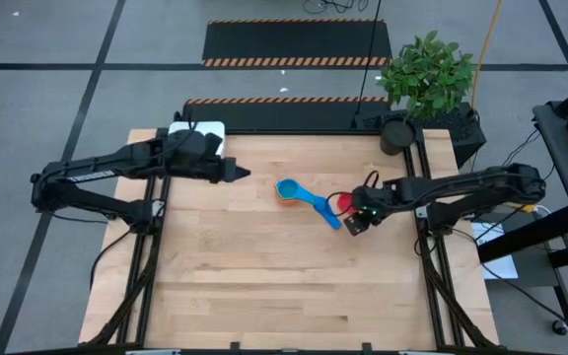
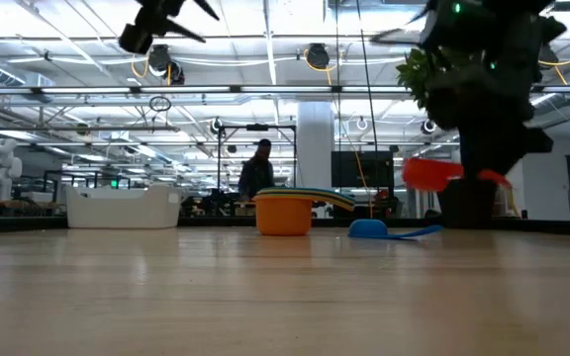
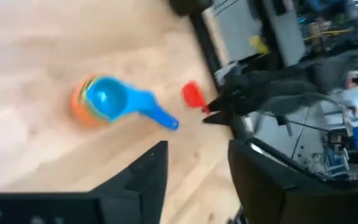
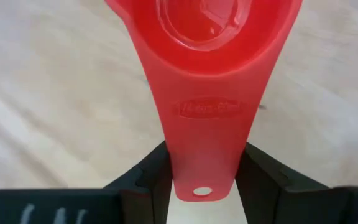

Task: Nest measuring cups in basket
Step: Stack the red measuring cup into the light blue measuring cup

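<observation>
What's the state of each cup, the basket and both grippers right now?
red cup: held by its handle, lifted off the table.
right gripper: shut on the red cup's handle.
stack of cups: nested, upright on the table, outside the basket.
blue cup: loose on the table beside the stack.
basket: upright at the table's far edge.
left gripper: open, holding nothing, raised near the basket.

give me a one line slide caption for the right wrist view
Right gripper clamps the red measuring cup by its flat handle, holding it bowl-forward above the wooden table.
</observation>
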